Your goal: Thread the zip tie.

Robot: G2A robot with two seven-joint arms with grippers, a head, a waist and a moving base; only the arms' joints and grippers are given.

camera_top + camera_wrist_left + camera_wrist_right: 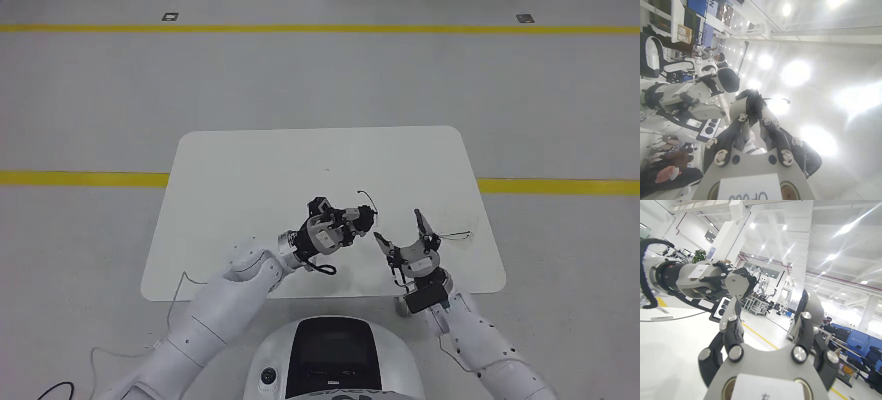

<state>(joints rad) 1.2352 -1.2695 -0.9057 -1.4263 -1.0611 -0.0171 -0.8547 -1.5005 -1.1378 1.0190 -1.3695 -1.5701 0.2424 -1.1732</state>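
Now, the zip tie sits just right of centre in the top view, pinched by the left gripper, whose fingers are pressed together on one end of it. The free part rises from that pinch toward the upper left of the frame and curls over in a short arc, so its long axis runs roughly from lower right to upper left, with the loose tip pointing to the left. In the left wrist view the same tie shows as a thin dark line sticking out past the closed fingertips, with a small knob at its far end.

The right gripper lies to the lower right of the tie, near but apart from it, with its fingers spread wide and nothing between them. Its opening faces toward the upper left of the frame, that is, toward the tie's loose tip. It is plainly the nearer free tool, so catching that tip looks like its job, and the gap to close runs up and left.

A thin dark strand lies flat on the white table further right; what it is I cannot tell
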